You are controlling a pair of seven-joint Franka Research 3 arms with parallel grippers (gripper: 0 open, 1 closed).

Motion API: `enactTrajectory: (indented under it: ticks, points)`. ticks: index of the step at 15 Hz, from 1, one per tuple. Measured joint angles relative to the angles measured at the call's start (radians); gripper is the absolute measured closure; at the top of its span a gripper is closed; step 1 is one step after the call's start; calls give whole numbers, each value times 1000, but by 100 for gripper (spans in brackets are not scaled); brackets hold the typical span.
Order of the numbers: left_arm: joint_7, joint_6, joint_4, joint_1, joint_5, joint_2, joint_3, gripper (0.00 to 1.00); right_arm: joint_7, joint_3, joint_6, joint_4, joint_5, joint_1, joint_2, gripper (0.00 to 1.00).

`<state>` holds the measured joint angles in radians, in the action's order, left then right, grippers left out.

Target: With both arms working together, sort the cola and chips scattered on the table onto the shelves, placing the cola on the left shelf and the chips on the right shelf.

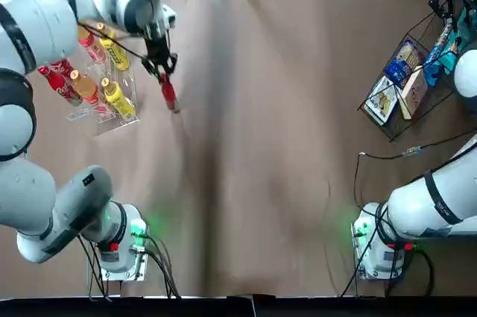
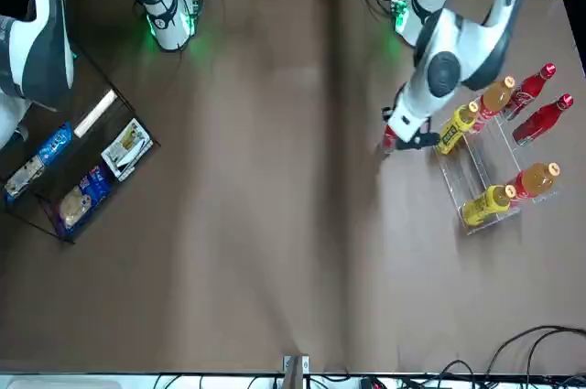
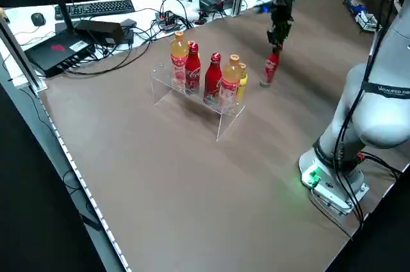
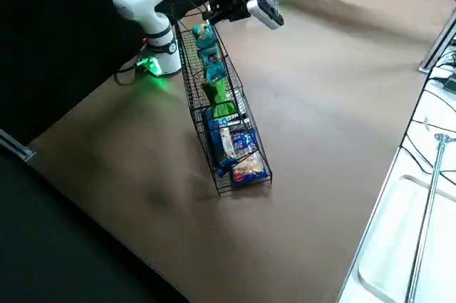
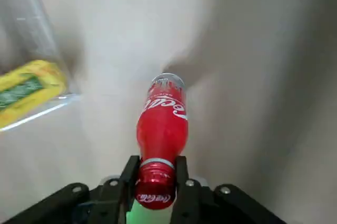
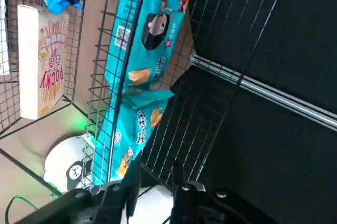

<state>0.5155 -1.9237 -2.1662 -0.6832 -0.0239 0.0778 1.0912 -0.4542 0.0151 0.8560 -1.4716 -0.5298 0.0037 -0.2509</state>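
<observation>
My left gripper [image 1: 162,71] is shut on the red cap of a cola [image 1: 169,95] bottle, seen close in the left wrist view [image 5: 162,124]. The bottle hangs nearly upright just beside the left shelf [image 1: 112,119], a clear rack, with its base at or just above the table [image 3: 271,67]. Two more cola bottles [image 2: 531,89] [image 2: 545,117] lie in the rack's slots. My right gripper [image 4: 214,11] is at the upper end of the right shelf [image 4: 214,139], a black wire rack. There it is close against a teal chips bag [image 6: 134,129]. A green chips bag [image 4: 221,100] lies lower in the rack.
Orange [image 1: 84,86] and yellow bottles [image 1: 118,99] share the clear rack. Flat blue-and-white packets [image 4: 239,146] and a Pocky box [image 6: 42,60] sit in the wire rack. Both arm bases [image 1: 123,239] [image 1: 376,242] glow green at the near edge. Cables run along the far edge.
</observation>
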Motion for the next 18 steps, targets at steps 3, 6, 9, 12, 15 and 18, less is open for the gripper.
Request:
enactTrajectory:
  ticks: [3, 6, 9, 12, 15, 18]
  points:
    - [-123, 257, 195, -87, -34, -3, -4, 68, 0, 0, 0, 0, 35, -2, 0, 69]
    - [-316, 446, 345, -176, -103, -8, -7, 68, 0, 0, 15, 11, 115, -19, 3, 71]
    - [-479, 544, 441, -234, -184, -8, -9, 68, 0, 1, 129, 31, 226, -26, 7, 71]
    - [-747, 557, 530, -348, -266, -8, -11, 68, -1, 2, 324, 34, 402, -28, 7, 69]
    - [-842, 551, 593, -404, -278, 18, -26, 68, -2, 4, 448, 33, 492, -29, 2, 60]
    - [-851, 529, 653, -409, -299, 69, -70, 68, 0, 14, 563, 32, 510, -12, -32, 44]
